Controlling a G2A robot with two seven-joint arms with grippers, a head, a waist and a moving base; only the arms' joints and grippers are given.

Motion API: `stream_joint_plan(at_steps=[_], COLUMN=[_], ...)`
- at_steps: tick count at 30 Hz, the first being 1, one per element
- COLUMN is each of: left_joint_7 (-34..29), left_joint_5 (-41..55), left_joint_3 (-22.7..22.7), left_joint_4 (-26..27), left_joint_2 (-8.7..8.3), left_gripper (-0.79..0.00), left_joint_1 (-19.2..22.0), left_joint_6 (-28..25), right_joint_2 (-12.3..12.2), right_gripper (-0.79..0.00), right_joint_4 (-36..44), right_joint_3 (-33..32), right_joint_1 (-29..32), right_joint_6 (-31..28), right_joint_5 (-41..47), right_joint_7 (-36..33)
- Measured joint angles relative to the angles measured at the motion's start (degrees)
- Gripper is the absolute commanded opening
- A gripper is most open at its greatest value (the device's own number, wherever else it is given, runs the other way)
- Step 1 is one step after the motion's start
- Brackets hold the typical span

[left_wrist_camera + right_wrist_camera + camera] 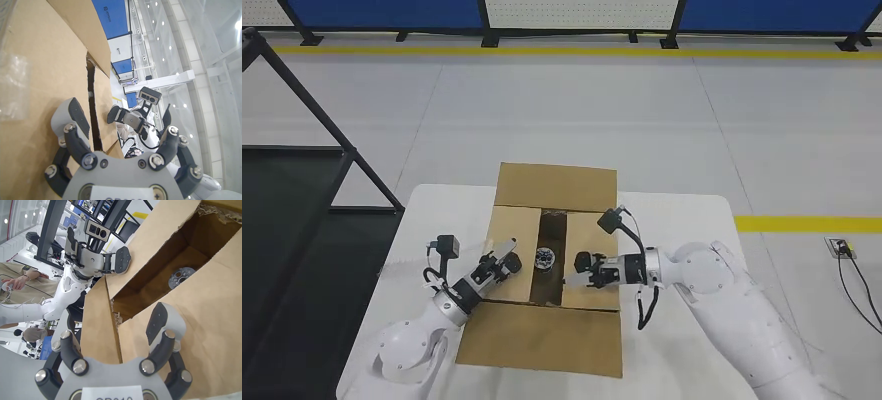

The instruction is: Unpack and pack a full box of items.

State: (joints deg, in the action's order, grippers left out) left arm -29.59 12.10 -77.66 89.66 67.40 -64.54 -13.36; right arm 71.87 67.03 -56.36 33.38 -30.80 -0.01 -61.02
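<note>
Judging by the flaps, probably midway through closing the box [504, 292]. Nearest the robot, see the near flap [542, 338] still folded flat outward on the bench [427, 215].

Just beyond, note the left pincer [500, 263] spread wide, one pad [78, 113] laid flat on the left side flap [514, 232] and the other out in free air. Note likewise the right pincer [585, 270] spread, one pad [157, 321] resting on the right side flap [594, 238].

Between the two flaps, look down a narrow gap to a grey metal disc [545, 258] lying on the box floor.

To do the step well:
- Leave each side flap folded in and draw the hand back off it.
- Work both sides evenly so the box does not slide.
- Stay shallow, and avoid dipping a finger down onto the disc.
- Mind the ragged, torn cardboard along the gap; likely to snag a pad.

For room:
- Expect bare bench on either side of the box, yet partly taken by the forearms.
- Draw the wrists back with the side flaps left down.

Farther off, find the far flap [557, 185] lying open toward the bench's far edge, with little bench left past it.
</note>
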Motion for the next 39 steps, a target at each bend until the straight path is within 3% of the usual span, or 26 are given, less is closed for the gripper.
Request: stream_joint_plan(at_steps=[19, 28, 34, 39], left_joint_7=[-0.04, -0.04, -4.74, -16.37], left_joint_5=[-0.48, 1.4, 5.52, 10.83], left_joint_3=[0.29, -2.73, -7.71, -14.89], left_joint_4=[-0.56, 4.23, 7.83, 9.21], left_joint_2=[0.1, -0.25, -1.03, -2.41], left_gripper=[0.0, 0.0, 0.0, 0.0], left_joint_1=[-0.02, -2.37, -5.75, -10.36], left_joint_6=[0.14, -1.55, -4.01, -5.53], right_joint_2=[-0.03, -0.79, -1.33, -1.88], right_gripper=[0.0, 0.0, 0.0, 0.0], right_joint_4=[0.62, 2.16, 2.93, 2.52], right_joint_3=[1.33, -1.54, -3.77, -5.8], right_joint_1=[-0.21, 1.09, 2.37, 2.97], right_joint_6=[0.33, -2.47, -4.24, -5.87], right_joint_5=[-2.93, -0.58, 1.76, 4.44], right_joint_7=[3.56, 5.97, 7.95, 7.77])
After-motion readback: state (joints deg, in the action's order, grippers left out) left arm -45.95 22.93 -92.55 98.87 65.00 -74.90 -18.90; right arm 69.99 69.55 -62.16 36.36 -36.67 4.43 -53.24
